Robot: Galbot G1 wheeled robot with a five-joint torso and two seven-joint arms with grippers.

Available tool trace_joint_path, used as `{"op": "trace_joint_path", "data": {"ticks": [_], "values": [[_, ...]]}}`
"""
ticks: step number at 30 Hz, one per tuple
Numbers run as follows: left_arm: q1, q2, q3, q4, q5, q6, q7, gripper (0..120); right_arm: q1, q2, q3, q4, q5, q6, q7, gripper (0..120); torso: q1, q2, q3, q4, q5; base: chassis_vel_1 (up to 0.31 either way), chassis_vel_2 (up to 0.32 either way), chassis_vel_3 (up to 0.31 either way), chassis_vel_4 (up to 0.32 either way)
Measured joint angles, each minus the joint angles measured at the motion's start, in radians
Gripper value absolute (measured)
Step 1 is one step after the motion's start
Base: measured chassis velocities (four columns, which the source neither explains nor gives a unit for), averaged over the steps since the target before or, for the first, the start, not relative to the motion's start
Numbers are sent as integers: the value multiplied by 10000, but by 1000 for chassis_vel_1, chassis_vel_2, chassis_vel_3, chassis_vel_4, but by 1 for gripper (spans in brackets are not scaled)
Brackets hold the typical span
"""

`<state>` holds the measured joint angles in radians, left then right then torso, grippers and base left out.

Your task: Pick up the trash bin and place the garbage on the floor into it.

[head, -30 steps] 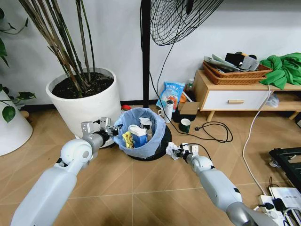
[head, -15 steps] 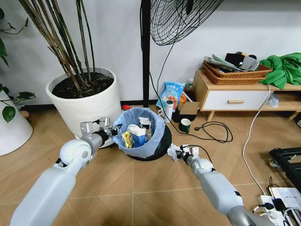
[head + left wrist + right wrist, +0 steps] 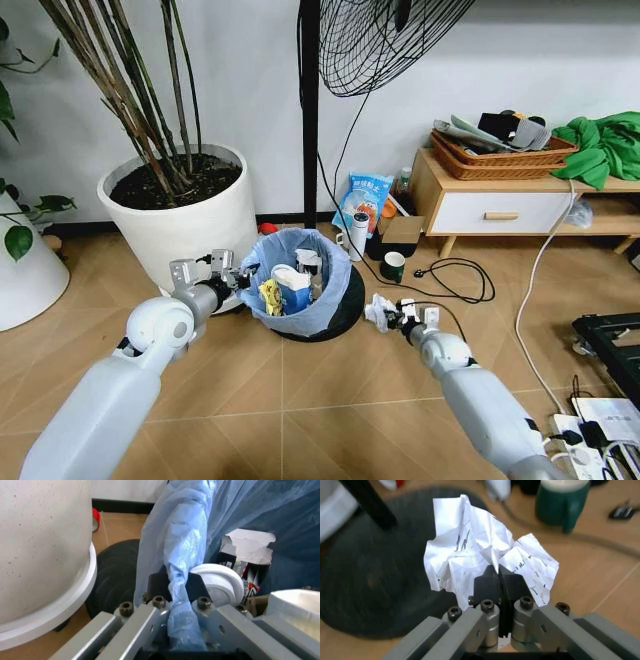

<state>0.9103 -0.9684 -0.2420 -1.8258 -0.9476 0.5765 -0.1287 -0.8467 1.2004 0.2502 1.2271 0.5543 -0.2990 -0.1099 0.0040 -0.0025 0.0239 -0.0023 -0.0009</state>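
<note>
**Paper in hand, bin off to the left**

The right tool (image 3: 398,316) is clamped shut on a crumpled sheet of white paper (image 3: 485,564), its pads pressed together on the bottom fold, with most of the sheet fanning out beyond the tips. It hangs low over the floor (image 3: 300,400), just beside the dark round fan base (image 3: 345,305).

The left tool (image 3: 175,592) grips the rim of the trash bin (image 3: 295,280), pinching a bunched fold of the blue bag liner between its pads. The bin is beside the big white plant pot (image 3: 185,215) and over the fan base, already holding a white cup, a carton and a yellow scrap.

What matters now: the bin's open mouth lies to the left of the paper and slightly higher than it. The right arm would likely need to lift and swing left over the near rim before letting go.
</note>
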Motion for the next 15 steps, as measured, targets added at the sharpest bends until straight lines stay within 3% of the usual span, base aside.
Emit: {"op": "trace_joint_path", "data": {"ticks": [15], "values": [[250,53,-48,-168,-48,58,-106,0,-438,-519,1300,3066,84,-205,-3,0,0,0,0,0,3,0,0,0,0]]}}
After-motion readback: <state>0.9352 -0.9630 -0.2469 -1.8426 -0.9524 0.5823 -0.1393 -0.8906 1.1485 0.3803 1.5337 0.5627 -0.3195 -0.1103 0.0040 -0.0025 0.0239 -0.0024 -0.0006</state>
